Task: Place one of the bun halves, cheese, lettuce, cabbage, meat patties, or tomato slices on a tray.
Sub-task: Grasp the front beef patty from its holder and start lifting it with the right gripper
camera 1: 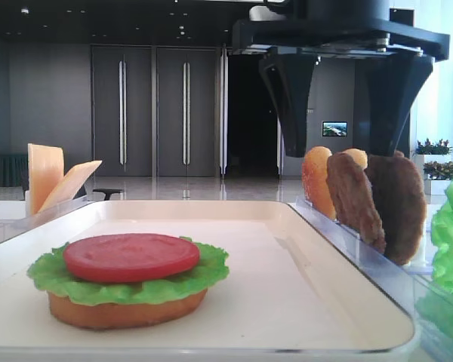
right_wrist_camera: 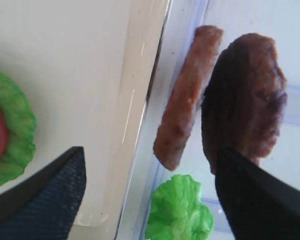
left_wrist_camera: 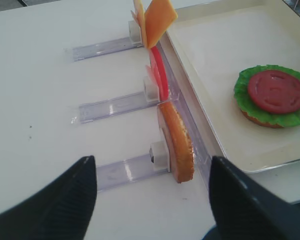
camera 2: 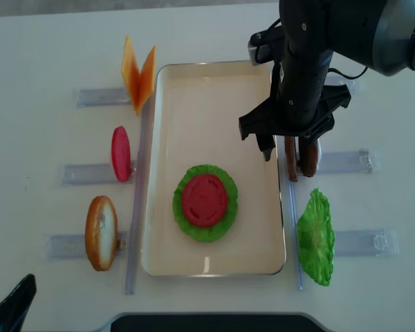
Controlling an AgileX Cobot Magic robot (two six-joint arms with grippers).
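Observation:
On the cream tray lies a stack: a bun half, then lettuce, then a tomato slice. Two brown meat patties stand on edge in a clear rack right of the tray. My right gripper hangs open just above them, one finger over the tray's rim and the other over the patties. In the wrist view the patties sit ahead of its fingertips. My left gripper is open and empty, well up over the table near a standing bun half.
Left of the tray, clear racks hold cheese slices, a tomato slice and a bun half. On the right, a second lettuce leaf stands in a rack below the patties, and another bun half stands behind them.

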